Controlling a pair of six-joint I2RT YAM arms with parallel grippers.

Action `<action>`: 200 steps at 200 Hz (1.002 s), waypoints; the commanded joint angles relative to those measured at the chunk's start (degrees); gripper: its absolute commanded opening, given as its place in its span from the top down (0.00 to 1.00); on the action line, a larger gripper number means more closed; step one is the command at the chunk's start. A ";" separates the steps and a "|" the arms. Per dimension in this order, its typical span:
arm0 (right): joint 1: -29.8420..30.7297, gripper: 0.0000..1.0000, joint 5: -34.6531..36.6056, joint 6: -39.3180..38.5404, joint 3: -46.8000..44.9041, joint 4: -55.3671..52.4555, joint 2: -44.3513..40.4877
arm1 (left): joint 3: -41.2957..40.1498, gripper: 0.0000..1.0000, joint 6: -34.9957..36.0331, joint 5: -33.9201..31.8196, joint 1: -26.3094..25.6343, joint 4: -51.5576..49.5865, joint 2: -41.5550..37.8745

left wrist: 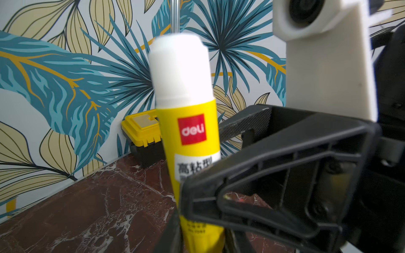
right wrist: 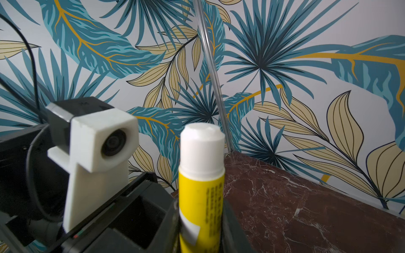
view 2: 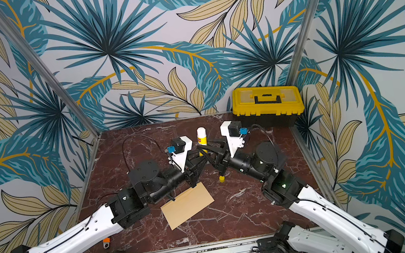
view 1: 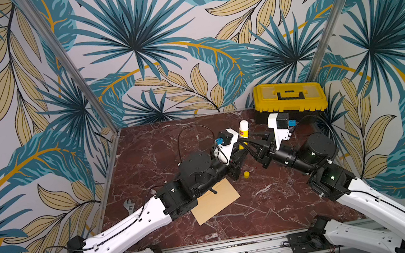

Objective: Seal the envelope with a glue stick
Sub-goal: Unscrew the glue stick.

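Two grips on upright glue stick (left wrist: 188, 131), left fingers (left wrist: 169, 238) at base, right fingers (left wrist: 208, 186) above

Far-left corner of worktop (view 1: 149, 147) looks free to me; toolbox (view 1: 289, 97) blocks far-right corner, envelope (view 1: 219, 202) + cap (view 1: 246, 174) clutter mid-front.

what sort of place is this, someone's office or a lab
Likely a robot test cell, not an office: two arms mounted on a metal rail, a marble-look tabletop boxed in by leaf-print panels, a yellow toolbox.
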 commanded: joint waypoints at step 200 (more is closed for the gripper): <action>0.09 1.00 -33.65 15.13 12.16 16.17 2.55 | -1.11 0.44 -21.43 67.70 16.45 30.13 -3.28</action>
